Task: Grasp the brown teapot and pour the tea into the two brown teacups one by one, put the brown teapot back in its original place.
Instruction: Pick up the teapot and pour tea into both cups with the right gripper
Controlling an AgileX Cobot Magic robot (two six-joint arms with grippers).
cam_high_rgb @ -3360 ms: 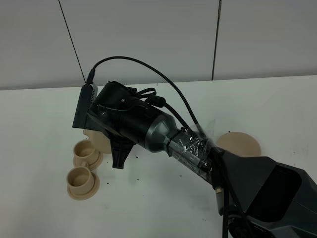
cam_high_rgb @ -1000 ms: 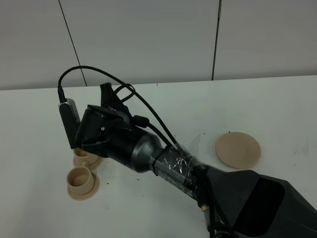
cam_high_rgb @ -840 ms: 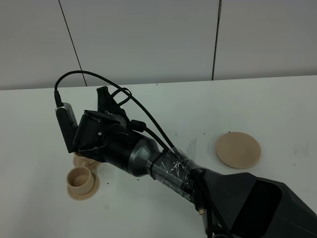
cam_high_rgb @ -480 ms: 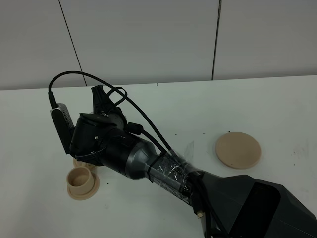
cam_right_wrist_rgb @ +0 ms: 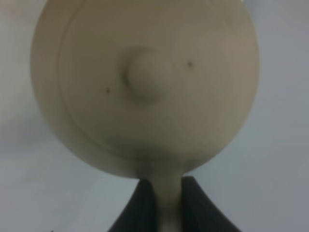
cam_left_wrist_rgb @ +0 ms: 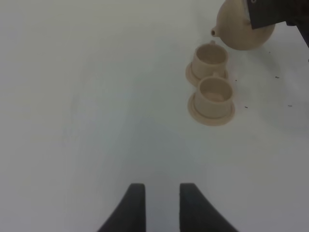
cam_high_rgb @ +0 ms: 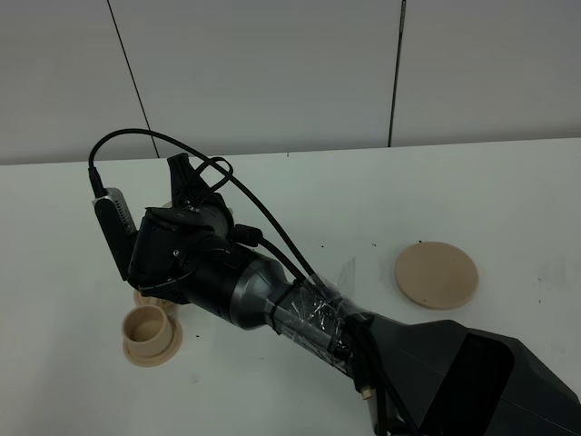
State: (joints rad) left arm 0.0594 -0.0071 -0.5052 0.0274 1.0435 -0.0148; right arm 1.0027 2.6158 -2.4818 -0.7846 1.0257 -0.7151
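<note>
The teapot (cam_right_wrist_rgb: 145,82) hung by its handle, clenched in your right end effector (cam_right_wrist_rgb: 164,195), which had rolled over in the last seconds, tipping the spout (cam_left_wrist_rgb: 214,33) above the first cup (cam_left_wrist_rgb: 211,58) just beneath it; the second cup (cam_left_wrist_rgb: 214,92) likely came next.

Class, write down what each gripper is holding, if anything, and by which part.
The right gripper holds the teapot by its loop handle, pinched between its jaws. The left gripper holds nothing; its jaws stand apart.
</note>
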